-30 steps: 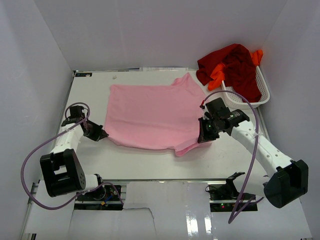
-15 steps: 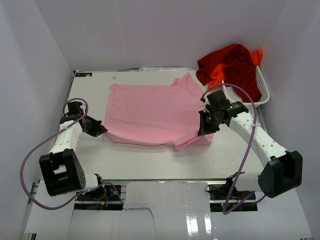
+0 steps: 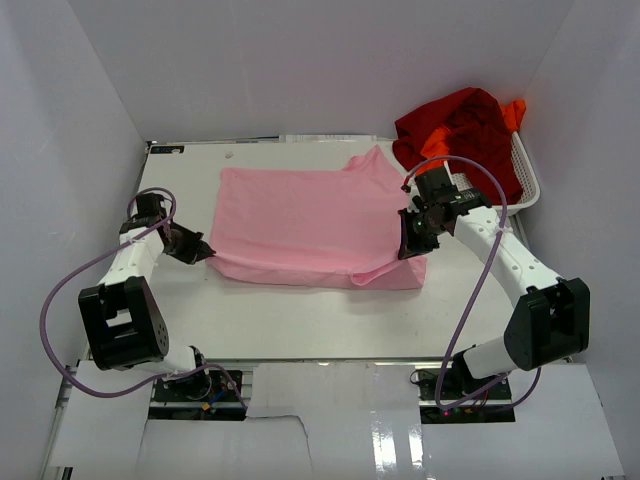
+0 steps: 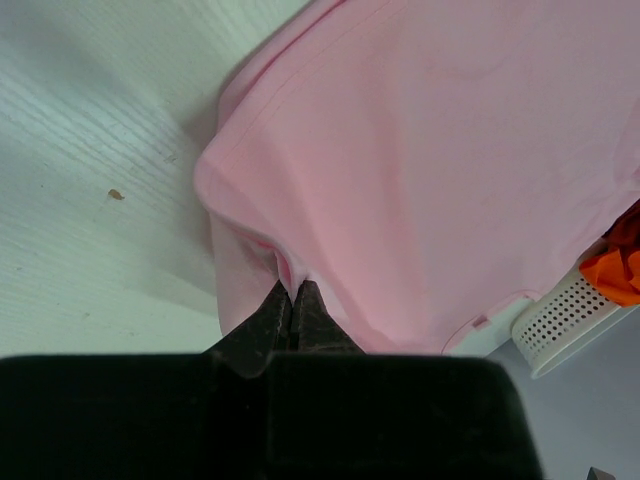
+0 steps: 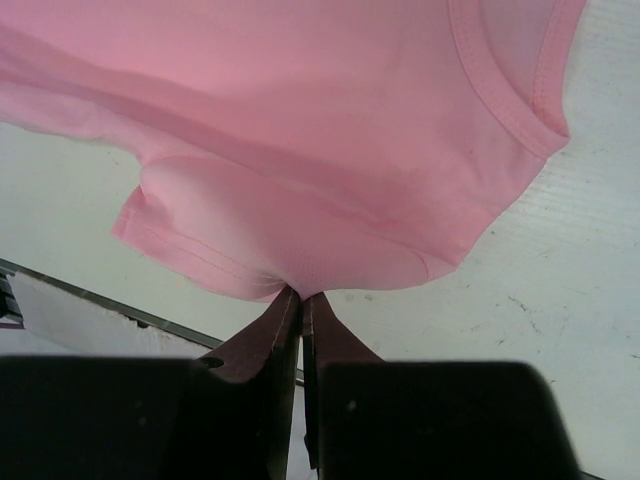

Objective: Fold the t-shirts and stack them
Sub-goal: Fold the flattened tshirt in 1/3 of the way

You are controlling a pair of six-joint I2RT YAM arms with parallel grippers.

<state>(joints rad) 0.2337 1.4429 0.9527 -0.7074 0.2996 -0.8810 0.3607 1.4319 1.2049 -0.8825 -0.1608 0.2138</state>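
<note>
Left claw (image 3: 204, 251) & right claw (image 3: 408, 249) moved back w/ pink shirt (image 3: 300, 220) near edge; both clamped on it, over worktop (image 3: 300, 320).

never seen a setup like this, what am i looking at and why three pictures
Two robot arms are bolted at the near edge of a table. The wide picture comes from a fixed camera above and behind them; the other two come from a camera on each wrist, looking along its fingers. A light pink t-shirt lies spread on the table. The left gripper is shut on its near left corner, the right gripper on its near right corner. At the back right, a white mesh basket holds a dark red shirt and an orange shirt.
</note>
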